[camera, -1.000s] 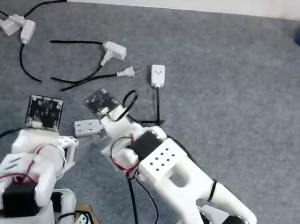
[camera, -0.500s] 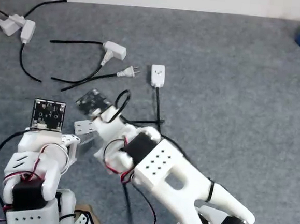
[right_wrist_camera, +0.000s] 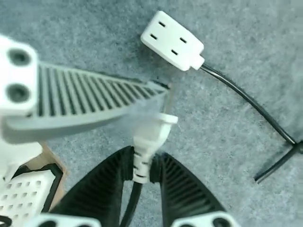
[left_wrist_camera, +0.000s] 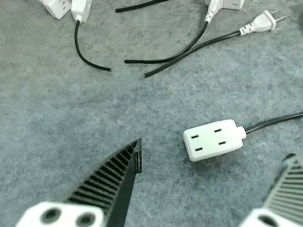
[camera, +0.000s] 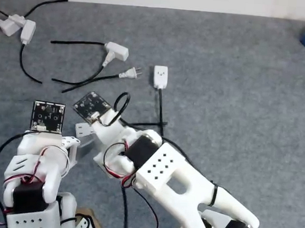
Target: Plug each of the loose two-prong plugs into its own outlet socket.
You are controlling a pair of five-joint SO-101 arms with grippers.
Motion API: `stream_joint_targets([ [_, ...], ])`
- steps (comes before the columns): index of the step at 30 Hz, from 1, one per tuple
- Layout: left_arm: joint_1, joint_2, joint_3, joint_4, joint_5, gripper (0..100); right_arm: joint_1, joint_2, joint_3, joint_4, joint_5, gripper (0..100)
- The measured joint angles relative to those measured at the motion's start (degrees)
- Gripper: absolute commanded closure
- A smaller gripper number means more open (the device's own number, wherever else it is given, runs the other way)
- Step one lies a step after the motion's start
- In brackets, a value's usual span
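the right gripper pinches a white plug. the white socket with four slots lies just ahead of it. the left gripper is spread wide.

The pincer clamps a white plug, prongs near the socket on the grey tabletop.

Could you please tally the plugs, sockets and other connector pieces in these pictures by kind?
Two-prong plugs with bare prongs: 2, the carpet plug and the held plug in the right claw.
Outlet sockets with open slots: 2, the far socket and the near socket.
Other white connector pieces, kind unclear: 3, the corner piece, its neighbour and the angled piece.
Total: 7.
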Motion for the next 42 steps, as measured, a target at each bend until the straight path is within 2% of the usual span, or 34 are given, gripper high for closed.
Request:
stream_joint_targets([
  [8, 0.0, 0.0, 4.0, -0.4, 0.0, 57, 3.9, 0.1, -6.1, 5.1, 0.1, 99.1],
  [15, 0.0, -0.3, 4.6, -0.4, -0.1, 57, 4.4, 0.0, -8.0, 6.9, 0.1, 99.1],
  [21, 0.0, -0.3, 4.6, -0.4, -0.1, 57, 8.6, 0.0, -8.0, 8.1, 1.8, 99.1],
  [26, -6.4, -0.3, 3.3, -1.1, -0.1, 57, 12.0, 1.2, -9.4, 11.8, 4.0, 99.1],
  [32, -15.1, -0.3, 0.4, -0.5, -0.1, 57, 11.0, 16.4, -26.0, 20.0, 3.7, 99.1],
  [38, -25.3, -0.3, 0.4, 0.1, -0.1, 57, 6.9, 46.2, -55.8, 33.2, 0.6, 99.1],
  [42, -29.4, -0.4, 0.9, 0.3, -0.1, 57, 4.7, 57.6, -66.2, 34.5, -2.5, 99.1],
])
